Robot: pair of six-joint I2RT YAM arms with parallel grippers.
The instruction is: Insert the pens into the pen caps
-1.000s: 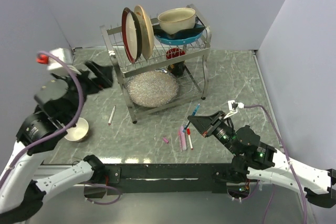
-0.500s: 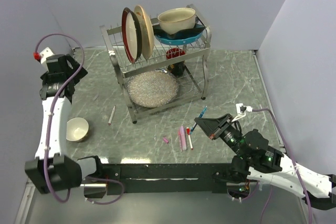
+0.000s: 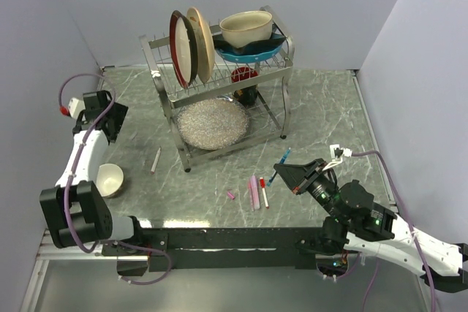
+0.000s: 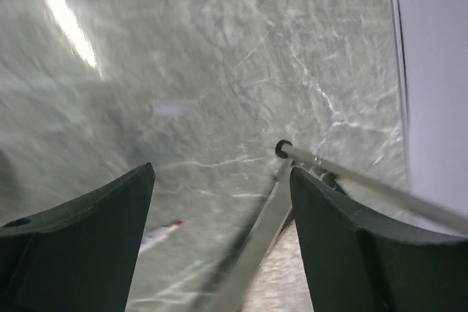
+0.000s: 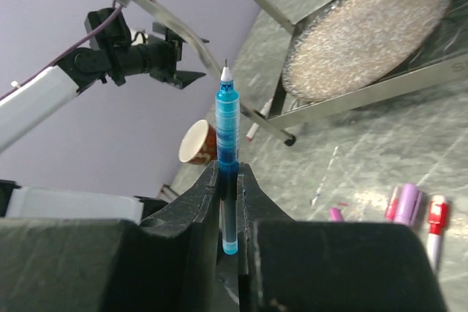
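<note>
My right gripper (image 3: pixel 281 169) hovers over the table's near right, shut on a blue pen (image 3: pixel 284 156) that sticks up from its jaws (image 5: pixel 227 122). Left of it on the table lie a pink pen (image 3: pixel 254 191), a white pen with a red end (image 3: pixel 263 193) and a tiny pink pen cap (image 3: pixel 230 195). The same three show in the right wrist view: the pink pen (image 5: pixel 404 202), the red-ended pen (image 5: pixel 436 218) and the cap (image 5: pixel 336 214). A whitish pen (image 3: pixel 156 159) lies left of the rack. My left gripper (image 3: pixel 113 116) is open and empty at the far left, well behind that whitish pen (image 4: pixel 161 233).
A metal dish rack (image 3: pixel 281 111) with plates, bowls and a glittery platter (image 3: pixel 213 123) stands at the back centre; its leg (image 4: pixel 257 242) shows between my left fingers. A small bowl (image 3: pixel 110 179) sits near the left arm. Walls enclose the table on three sides.
My left arm has swung down from high over the near left and settled toward the back left corner. My right gripper has shifted slightly right with the blue pen.
</note>
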